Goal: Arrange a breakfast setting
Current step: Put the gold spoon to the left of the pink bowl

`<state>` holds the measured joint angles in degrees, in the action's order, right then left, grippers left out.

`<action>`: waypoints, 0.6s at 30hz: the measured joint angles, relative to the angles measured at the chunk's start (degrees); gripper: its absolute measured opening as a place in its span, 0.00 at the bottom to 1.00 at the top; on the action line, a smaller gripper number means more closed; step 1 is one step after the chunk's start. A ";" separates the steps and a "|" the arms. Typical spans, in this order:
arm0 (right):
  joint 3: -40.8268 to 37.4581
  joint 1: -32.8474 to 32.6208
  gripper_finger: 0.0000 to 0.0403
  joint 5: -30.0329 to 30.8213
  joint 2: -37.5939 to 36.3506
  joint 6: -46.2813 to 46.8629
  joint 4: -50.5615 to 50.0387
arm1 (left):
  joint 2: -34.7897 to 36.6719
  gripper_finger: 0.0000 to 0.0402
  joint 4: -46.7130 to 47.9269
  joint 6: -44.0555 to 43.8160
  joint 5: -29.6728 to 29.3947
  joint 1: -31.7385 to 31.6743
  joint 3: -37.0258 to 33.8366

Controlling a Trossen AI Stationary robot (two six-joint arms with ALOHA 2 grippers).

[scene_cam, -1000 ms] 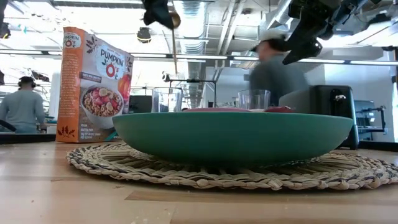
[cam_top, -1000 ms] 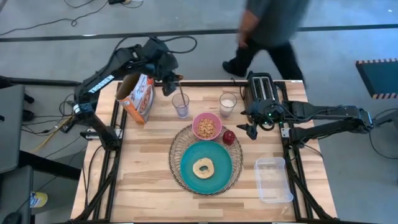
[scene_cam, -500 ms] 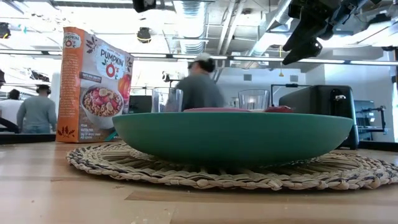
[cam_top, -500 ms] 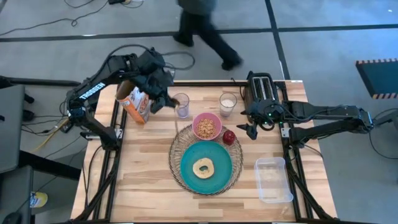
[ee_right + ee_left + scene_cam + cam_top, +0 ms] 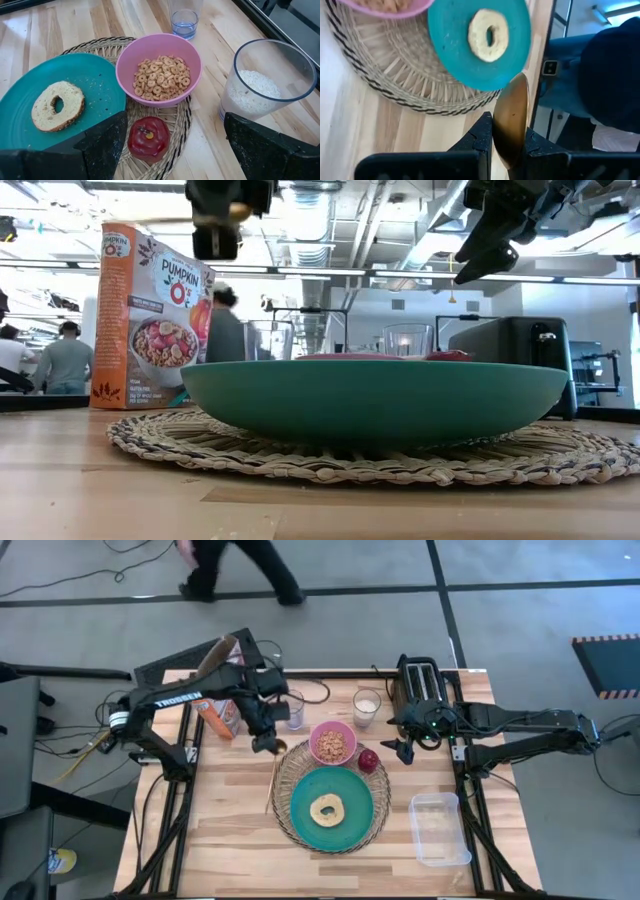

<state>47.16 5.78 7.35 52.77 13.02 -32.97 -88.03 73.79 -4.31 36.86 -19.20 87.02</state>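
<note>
A woven round charger (image 5: pixel 284 788) carries a teal plate (image 5: pixel 352 802) with a tan bagel (image 5: pixel 326 808), a pink bowl (image 5: pixel 333 743) of cereal and a dark red fruit (image 5: pixel 368 760). My left gripper (image 5: pixel 270 743) hangs above the charger's far left rim, shut on a gold spoon (image 5: pixel 512 120). My right gripper (image 5: pixel 401 751) waits open in the air beside the black toaster (image 5: pixel 420 685). The fruit and the bowl lie ahead of it in the right wrist view. My left gripper pinches the spoon's bowl end (image 5: pixel 510 131) between its two fingers, with the bowl edge-on in the gap. The fingers slant down toward the charger. The spoon is lifted clear, and its thin handle (image 5: pixel 272 785) reaches out toward the table's near edge.
At the far left, an orange cereal box (image 5: pixel 215 712) stands upright. A glass with a little water (image 5: pixel 293 710) and a glass of white stuff (image 5: pixel 366 707) stand behind the bowl. A clear plastic tub (image 5: pixel 438 828) lies near the right edge. Bare wood shows left of the charger.
My left gripper has carried the spoon away from over the water glass, down and toward the near edge, to the charger's far left rim. It has turned as it went. The handle, which hung down, now points toward the near edge. A person has walked past behind the table.
</note>
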 joint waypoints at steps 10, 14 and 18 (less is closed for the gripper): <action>0.00 0.00 0.89 0.02 0.00 0.12 0.04 | -0.07 0.03 -12.92 -2.00 -1.79 -0.05 -12.97; 0.00 0.00 0.89 0.02 0.07 0.50 0.04 | -0.18 0.03 -18.08 -2.41 -4.55 -0.07 -15.88; 0.00 0.00 0.89 0.03 0.07 0.61 0.07 | -1.26 0.03 -21.91 -2.27 -5.22 -0.12 -17.76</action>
<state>47.16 5.78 7.39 52.84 13.63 -32.91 -89.28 51.88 -6.59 31.64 -19.32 69.27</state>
